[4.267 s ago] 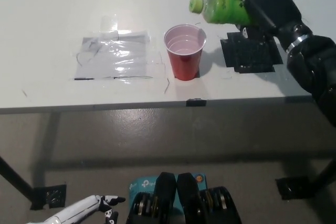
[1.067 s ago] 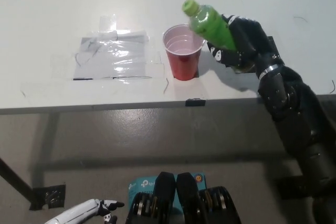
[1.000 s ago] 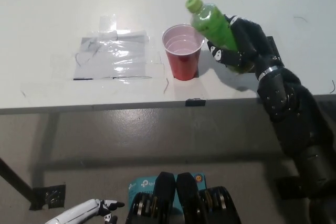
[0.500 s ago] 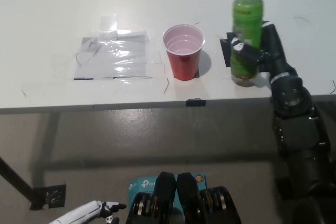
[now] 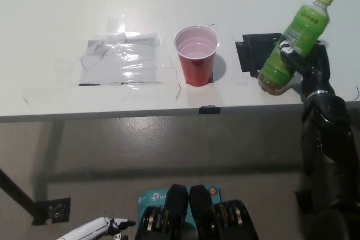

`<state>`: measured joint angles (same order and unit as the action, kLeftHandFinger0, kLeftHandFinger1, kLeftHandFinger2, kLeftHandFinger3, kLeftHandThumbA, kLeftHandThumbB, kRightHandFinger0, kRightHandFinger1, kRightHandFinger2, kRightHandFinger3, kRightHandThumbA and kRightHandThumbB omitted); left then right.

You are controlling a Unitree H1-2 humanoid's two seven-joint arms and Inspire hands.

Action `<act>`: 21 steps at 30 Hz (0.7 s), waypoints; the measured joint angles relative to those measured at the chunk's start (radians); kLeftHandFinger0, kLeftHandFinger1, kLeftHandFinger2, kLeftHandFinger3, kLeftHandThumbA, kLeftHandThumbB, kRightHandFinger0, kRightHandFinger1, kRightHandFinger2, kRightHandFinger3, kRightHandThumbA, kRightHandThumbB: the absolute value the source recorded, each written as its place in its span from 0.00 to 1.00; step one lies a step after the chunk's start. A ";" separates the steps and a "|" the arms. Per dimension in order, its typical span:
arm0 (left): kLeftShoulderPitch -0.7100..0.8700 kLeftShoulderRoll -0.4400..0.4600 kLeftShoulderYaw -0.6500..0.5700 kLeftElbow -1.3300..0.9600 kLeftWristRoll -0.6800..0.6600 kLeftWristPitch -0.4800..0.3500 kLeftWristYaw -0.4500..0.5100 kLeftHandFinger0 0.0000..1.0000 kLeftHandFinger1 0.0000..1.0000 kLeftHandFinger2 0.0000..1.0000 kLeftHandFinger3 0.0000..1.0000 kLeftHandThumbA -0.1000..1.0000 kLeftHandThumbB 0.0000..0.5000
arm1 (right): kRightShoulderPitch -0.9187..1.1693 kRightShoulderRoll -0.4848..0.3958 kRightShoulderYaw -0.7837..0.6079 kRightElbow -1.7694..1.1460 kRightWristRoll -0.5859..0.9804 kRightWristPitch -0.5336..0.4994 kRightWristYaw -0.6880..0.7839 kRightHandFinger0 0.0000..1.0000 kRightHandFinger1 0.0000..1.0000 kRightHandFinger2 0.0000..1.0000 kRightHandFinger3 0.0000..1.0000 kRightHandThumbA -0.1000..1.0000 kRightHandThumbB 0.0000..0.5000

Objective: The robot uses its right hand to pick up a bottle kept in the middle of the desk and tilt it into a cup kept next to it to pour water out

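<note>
A green bottle with a light green cap leans to the right at the desk's right front, its base near the black tape patch. My black right hand is shut around the bottle's lower half from the right side. The red cup stands upright in the desk's middle, well to the left of the bottle, with its pale inside showing. My white left hand rests low at the picture's bottom left, away from the desk.
A clear taped plastic sheet lies flat left of the cup. The white desk has its front edge running across the picture's middle, with a small black tab on it. Grey floor lies below.
The bottle went from tilted left over the cup, to upright right of it, and now leans right. My right hand moved right with it. The cup has not moved.
</note>
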<state>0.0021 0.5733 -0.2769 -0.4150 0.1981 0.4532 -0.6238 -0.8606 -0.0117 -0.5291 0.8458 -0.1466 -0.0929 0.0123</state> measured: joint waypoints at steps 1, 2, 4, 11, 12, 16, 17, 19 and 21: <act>0.000 0.000 -0.003 -0.003 0.004 0.001 0.000 1.00 1.00 1.00 1.00 1.00 0.63 | 0.000 0.000 0.007 -0.010 0.018 -0.001 0.004 0.00 0.02 0.10 0.51 0.00 0.15; 0.000 0.000 -0.006 -0.006 0.010 0.001 0.000 1.00 1.00 1.00 1.00 1.00 0.62 | 0.000 0.000 0.018 -0.023 0.033 -0.004 0.009 0.00 0.01 0.11 0.49 0.00 0.16; 0.000 0.000 -0.012 -0.011 0.018 0.002 0.000 1.00 1.00 1.00 1.00 1.00 0.59 | 0.000 -0.001 0.047 -0.047 0.055 -0.008 0.012 0.00 0.00 0.07 0.43 0.00 0.19; -0.001 0.001 -0.025 -0.022 0.032 0.003 0.000 1.00 1.00 1.00 1.00 1.00 0.61 | 0.000 -0.016 0.197 -0.063 0.064 -0.087 0.015 0.00 0.00 0.00 0.38 0.00 0.29; -0.002 0.001 -0.026 -0.024 0.035 0.003 0.000 1.00 1.00 1.00 1.00 1.00 0.59 | 0.000 -0.020 0.216 -0.064 0.061 -0.097 0.012 0.00 0.00 0.00 0.39 0.00 0.25; -0.002 0.001 -0.026 -0.025 0.041 0.001 0.000 1.00 1.00 1.00 1.00 1.00 0.60 | 0.000 -0.045 0.308 -0.092 0.033 -0.143 -0.007 0.00 0.00 0.00 0.40 0.00 0.22; -0.002 0.001 -0.026 -0.025 0.042 0.001 0.000 0.99 1.00 1.00 1.00 1.00 0.60 | 0.000 -0.053 0.327 -0.094 0.023 -0.157 -0.013 0.00 0.00 0.02 0.41 0.00 0.23; -0.001 0.001 -0.026 -0.025 0.043 0.002 0.000 0.99 1.00 1.00 1.00 1.00 0.65 | -0.001 -0.075 0.375 -0.094 -0.006 -0.178 -0.027 0.00 0.00 0.02 0.42 0.00 0.25; -0.002 0.001 -0.025 -0.025 0.043 0.002 0.000 0.99 1.00 1.00 1.00 1.00 0.65 | -0.001 -0.097 0.419 -0.090 -0.037 -0.200 -0.045 0.00 0.00 0.01 0.43 0.00 0.26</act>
<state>0.0004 0.5743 -0.3022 -0.4403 0.2415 0.4549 -0.6236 -0.8612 -0.1090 -0.1103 0.7555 -0.1838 -0.2933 -0.0328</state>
